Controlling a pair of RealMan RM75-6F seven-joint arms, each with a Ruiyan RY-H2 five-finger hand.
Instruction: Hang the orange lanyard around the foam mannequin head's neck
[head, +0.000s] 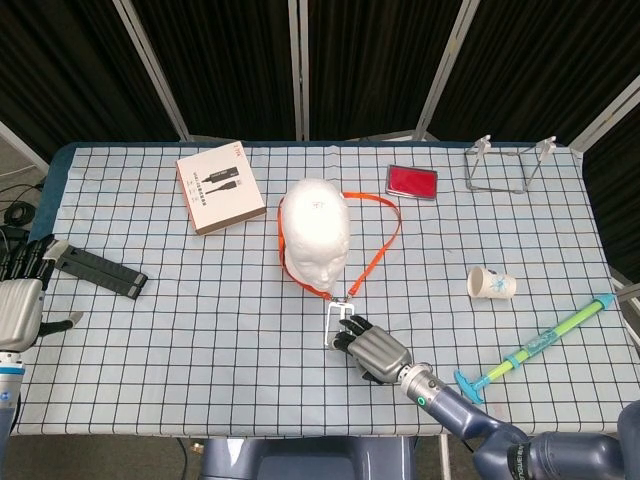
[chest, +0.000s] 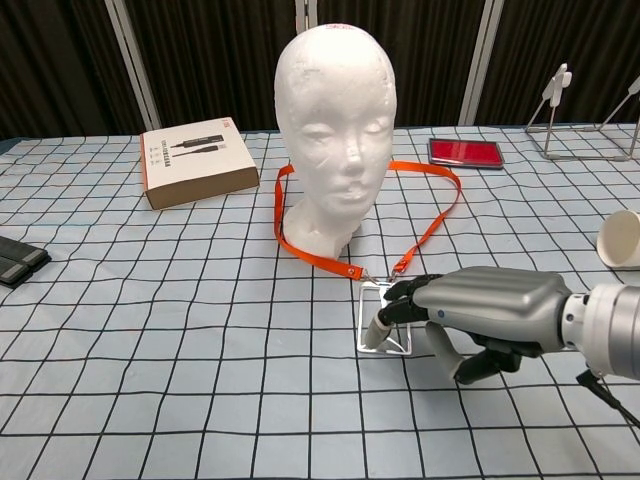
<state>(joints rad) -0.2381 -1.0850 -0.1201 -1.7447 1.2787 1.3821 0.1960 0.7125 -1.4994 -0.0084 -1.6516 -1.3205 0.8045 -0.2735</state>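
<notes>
The white foam mannequin head stands upright mid-table. The orange lanyard lies on the cloth in a loop around the base of its neck, running out to its right. The strap ends in a clear badge holder in front of the head. My right hand lies low over the table, and its fingertips touch the badge holder, thumb apart beneath. My left hand rests at the far left edge with its fingers spread, holding nothing.
A brown box lies behind and left of the head. A red case and a wire stand are at the back right. A paper cup and a toy syringe lie at right. A black folded object lies at left.
</notes>
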